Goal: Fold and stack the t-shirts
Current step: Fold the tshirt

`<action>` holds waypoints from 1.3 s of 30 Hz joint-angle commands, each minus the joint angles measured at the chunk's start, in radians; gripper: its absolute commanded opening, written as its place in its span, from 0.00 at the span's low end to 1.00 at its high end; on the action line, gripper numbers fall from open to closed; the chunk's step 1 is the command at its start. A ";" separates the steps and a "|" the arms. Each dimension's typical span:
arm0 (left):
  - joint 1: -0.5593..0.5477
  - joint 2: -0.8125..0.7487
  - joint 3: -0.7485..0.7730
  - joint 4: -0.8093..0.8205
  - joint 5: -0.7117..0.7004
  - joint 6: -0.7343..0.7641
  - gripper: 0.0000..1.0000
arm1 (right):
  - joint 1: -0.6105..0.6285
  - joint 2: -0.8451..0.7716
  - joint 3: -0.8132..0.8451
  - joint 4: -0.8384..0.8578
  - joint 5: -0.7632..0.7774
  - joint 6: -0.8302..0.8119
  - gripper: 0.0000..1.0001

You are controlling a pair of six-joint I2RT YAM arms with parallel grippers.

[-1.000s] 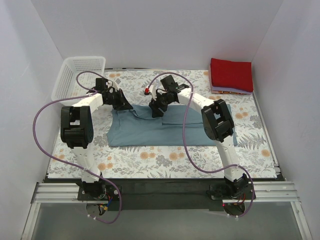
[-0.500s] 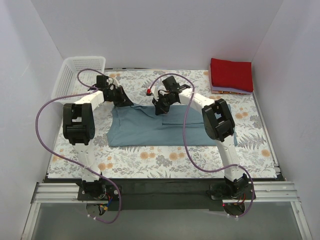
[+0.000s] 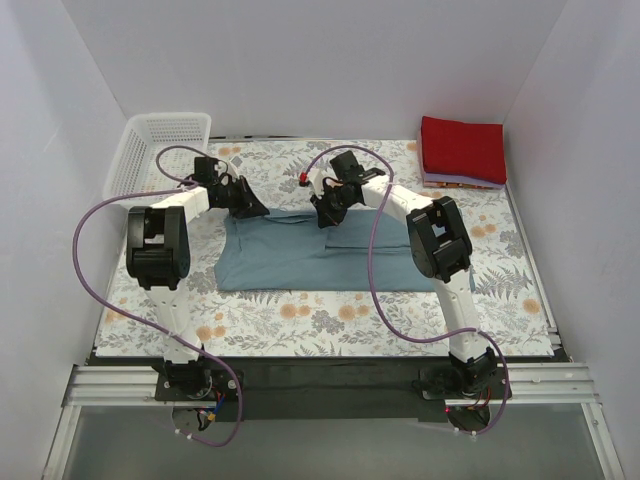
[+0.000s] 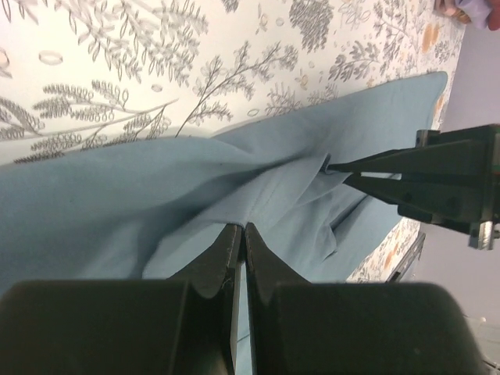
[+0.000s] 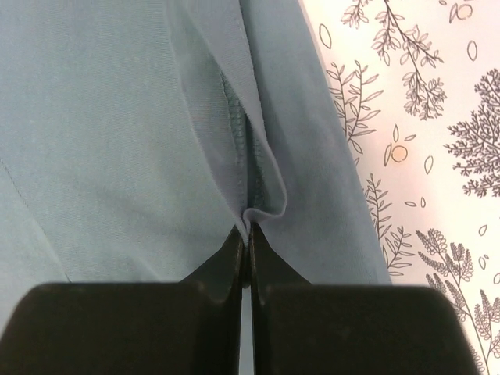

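Observation:
A slate-blue t-shirt (image 3: 310, 262) lies spread across the middle of the floral tablecloth (image 3: 300, 318). My left gripper (image 3: 254, 209) is shut on the shirt's far left edge; in the left wrist view the fingertips (image 4: 241, 228) pinch a ridge of blue cloth (image 4: 109, 203). At the far edge near the middle, my right gripper (image 3: 326, 219) is shut on a small fold of the shirt (image 5: 117, 117), which bunches at its tips (image 5: 248, 226). The cloth is drawn taut between the two grippers. A red folded t-shirt (image 3: 462, 148) rests on a thin lavender one (image 3: 455, 184) at the back right.
A white mesh basket (image 3: 158, 150) stands at the back left corner. White walls close in the left, back and right sides. The right gripper's black fingers (image 4: 414, 168) show in the left wrist view, tips toward mine.
The right gripper has shut on the shirt's far edge. The right gripper has shifted slightly to the right.

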State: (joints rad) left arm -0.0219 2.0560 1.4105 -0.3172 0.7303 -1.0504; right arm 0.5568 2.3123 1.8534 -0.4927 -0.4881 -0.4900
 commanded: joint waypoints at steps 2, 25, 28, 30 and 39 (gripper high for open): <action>-0.007 -0.108 -0.088 0.040 0.031 -0.022 0.00 | -0.008 -0.005 0.017 0.014 0.025 0.045 0.01; -0.033 -0.214 -0.318 0.086 -0.048 -0.040 0.21 | -0.032 0.035 0.021 0.010 -0.049 0.169 0.01; -0.032 -0.272 -0.326 0.087 -0.045 0.004 0.27 | -0.035 0.030 0.018 0.008 -0.060 0.171 0.07; -0.032 -0.318 -0.335 0.090 -0.054 0.026 0.32 | -0.037 0.021 0.017 0.006 -0.060 0.166 0.20; -0.032 -0.424 -0.317 0.061 -0.029 0.341 0.38 | -0.035 -0.042 0.007 0.008 0.008 0.107 0.56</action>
State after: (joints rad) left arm -0.0517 1.6939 1.0698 -0.2333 0.6815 -0.9230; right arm 0.5304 2.3245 1.8549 -0.4839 -0.5396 -0.3397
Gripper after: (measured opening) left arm 0.374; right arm 0.544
